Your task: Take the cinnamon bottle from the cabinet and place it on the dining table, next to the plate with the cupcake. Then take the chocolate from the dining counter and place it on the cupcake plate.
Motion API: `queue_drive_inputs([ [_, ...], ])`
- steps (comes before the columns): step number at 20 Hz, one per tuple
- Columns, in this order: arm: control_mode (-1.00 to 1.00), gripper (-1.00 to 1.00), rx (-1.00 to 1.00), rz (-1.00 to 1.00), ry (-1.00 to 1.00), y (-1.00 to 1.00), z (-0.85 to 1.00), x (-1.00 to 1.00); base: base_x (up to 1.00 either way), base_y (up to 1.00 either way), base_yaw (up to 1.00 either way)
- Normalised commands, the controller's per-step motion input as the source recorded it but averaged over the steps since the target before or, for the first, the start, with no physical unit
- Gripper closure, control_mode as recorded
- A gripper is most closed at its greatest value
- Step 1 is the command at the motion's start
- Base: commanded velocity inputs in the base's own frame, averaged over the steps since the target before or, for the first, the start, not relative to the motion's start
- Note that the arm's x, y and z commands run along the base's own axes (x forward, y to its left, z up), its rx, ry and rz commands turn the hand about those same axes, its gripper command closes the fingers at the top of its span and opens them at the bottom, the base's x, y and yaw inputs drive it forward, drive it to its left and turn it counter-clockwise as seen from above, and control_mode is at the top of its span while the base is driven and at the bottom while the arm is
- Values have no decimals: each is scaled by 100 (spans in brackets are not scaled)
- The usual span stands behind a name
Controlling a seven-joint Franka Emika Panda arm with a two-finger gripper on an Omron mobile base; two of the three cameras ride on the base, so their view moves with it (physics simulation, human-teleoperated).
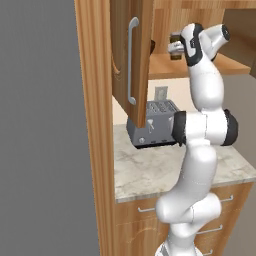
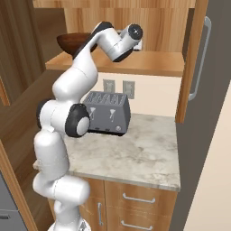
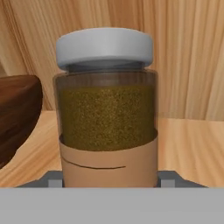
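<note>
The cinnamon bottle stands upright on the wooden cabinet shelf, close in front of the hand camera. It is a clear jar of brown powder with a white cap and a tan label. My gripper is level with the label, one fingertip against each side of the jar, so it looks shut on the bottle. In the left base view the gripper reaches into the open upper cabinet just above the shelf. The plate, cupcake and chocolate are out of view.
A dark wooden bowl sits on the shelf just left of the bottle, also seen as the bowl. The open cabinet door hangs left of the arm. A grey toaster stands on the marble counter below.
</note>
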Motion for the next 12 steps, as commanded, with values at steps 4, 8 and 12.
queue_drive_inputs([
  [4, -100, 100, 1, 0, -11, 21, -1, -66, 0, 0, 0],
  [8, -100, 100, 0, 0, -14, 22, 0, -80, 0, 0, 0],
  [12, -100, 100, 0, 0, -20, 24, -1, -88, 0, 0, 0],
])
